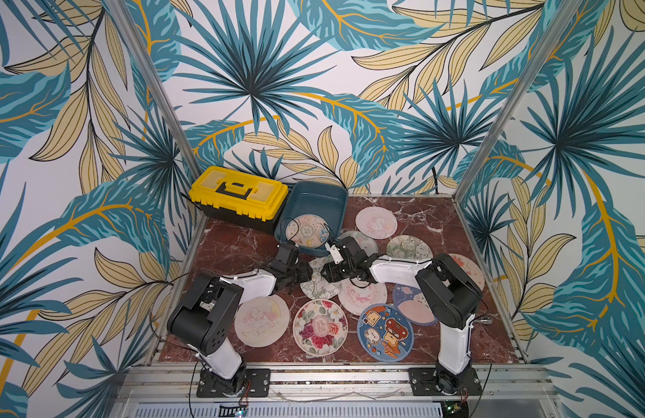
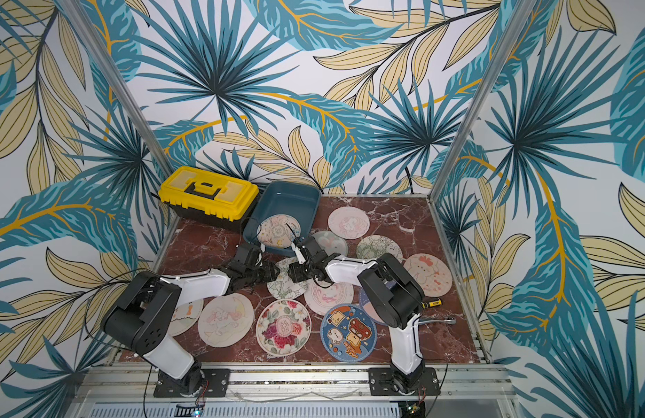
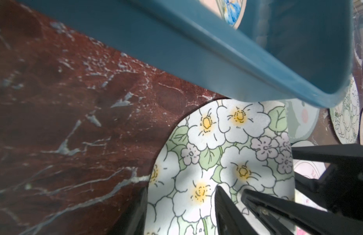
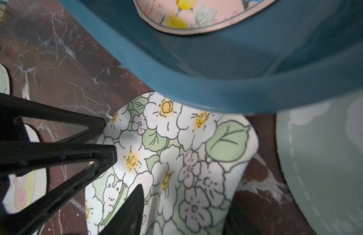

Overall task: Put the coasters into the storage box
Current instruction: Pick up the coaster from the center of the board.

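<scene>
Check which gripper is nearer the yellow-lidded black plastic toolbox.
Left. The left gripper is at the edge of the round white-flower coaster nearer the toolbox; the right gripper is at its opposite edge, farther away.

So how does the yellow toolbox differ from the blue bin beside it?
The toolbox has a shut yellow lid with a black handle; the blue bin is open-topped. The toolbox hides its contents; the blue bin shows a coaster inside. Both are rectangular, side by side.
</scene>
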